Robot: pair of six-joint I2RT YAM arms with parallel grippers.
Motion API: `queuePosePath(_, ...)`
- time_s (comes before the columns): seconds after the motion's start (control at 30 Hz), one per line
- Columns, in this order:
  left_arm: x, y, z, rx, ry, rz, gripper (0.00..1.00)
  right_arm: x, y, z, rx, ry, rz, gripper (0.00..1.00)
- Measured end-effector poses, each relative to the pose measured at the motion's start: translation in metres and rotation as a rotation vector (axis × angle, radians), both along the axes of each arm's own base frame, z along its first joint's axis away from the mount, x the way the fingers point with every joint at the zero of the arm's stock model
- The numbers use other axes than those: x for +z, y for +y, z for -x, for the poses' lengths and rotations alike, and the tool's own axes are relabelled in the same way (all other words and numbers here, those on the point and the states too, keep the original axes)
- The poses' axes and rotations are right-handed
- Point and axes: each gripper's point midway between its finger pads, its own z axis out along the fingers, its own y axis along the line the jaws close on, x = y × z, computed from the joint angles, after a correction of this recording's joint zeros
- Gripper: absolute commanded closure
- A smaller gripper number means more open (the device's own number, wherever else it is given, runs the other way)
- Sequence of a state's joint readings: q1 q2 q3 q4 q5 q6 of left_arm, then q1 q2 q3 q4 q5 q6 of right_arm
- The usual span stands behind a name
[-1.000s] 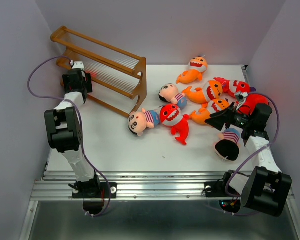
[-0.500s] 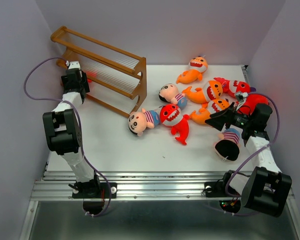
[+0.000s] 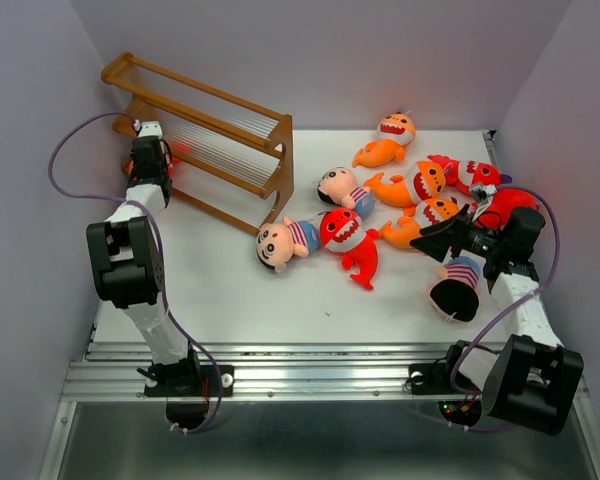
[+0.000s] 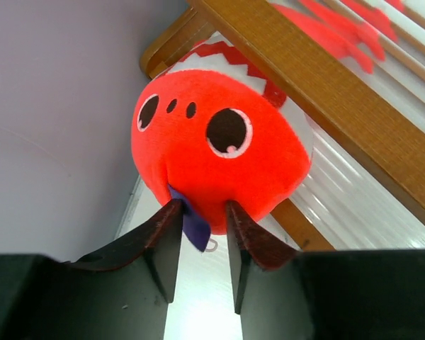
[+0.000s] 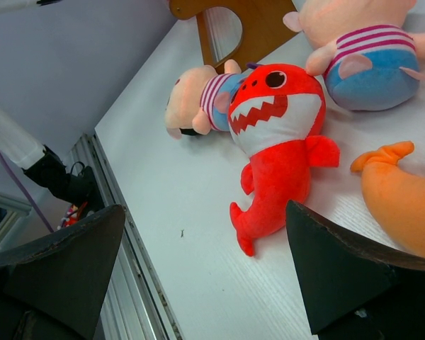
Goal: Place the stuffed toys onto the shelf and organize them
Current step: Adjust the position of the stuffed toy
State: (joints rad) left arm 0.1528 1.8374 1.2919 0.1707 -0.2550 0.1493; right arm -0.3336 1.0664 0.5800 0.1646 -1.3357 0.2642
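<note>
A red shark leans against the brown wooden shelf at its left end. My left gripper is closing on the lower edge of its head, with a purple tag against one finger. From above, only a red patch of this shark shows beside the left gripper at the shelf. My right gripper hangs open and empty over the table near another red shark and a striped-shirt boy. Seen from above, the right gripper sits among the toys.
Loose toys lie right of the shelf: two boys, orange sharks, red sharks and a boy by the right arm. Walls close in on both sides. A metal rail runs along the near edge.
My left gripper's jaws have narrowed from wide open onto the red shark, and the wrist has shifted slightly left. The right arm has not moved.
</note>
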Motion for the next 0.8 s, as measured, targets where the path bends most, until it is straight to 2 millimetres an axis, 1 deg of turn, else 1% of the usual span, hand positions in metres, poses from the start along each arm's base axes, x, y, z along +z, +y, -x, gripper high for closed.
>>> queuePosePath(0.03,0.001,0.001,0.0,-0.001,-0.001,-0.007,0.62,0.0,0.0,0.0,0.0,0.0,0.0,0.0)
queuePosePath(0.1,-0.001,0.003,-0.003,-0.006,0.009,-0.028,0.72,0.0,0.0,0.0,0.0,0.0,0.0,0.0)
queuePosePath(0.3,-0.01,0.011,-0.019,-0.013,0.044,-0.08,0.72,0.0,0.0,0.0,0.0,0.0,0.0,0.0)
queuePosePath(0.43,-0.011,0.017,-0.023,-0.008,0.06,-0.113,0.73,0.0,0.0,0.0,0.001,0.001,-0.001,0.0)
queuePosePath(0.7,0.004,0.021,-0.029,-0.003,0.04,-0.149,0.73,-0.001,0.0,0.0,0.007,0.008,-0.005,0.0)
queuePosePath(0.8,0.014,0.023,-0.034,-0.005,0.02,-0.159,0.73,-0.001,0.0,0.0,0.008,0.008,-0.006,0.0)
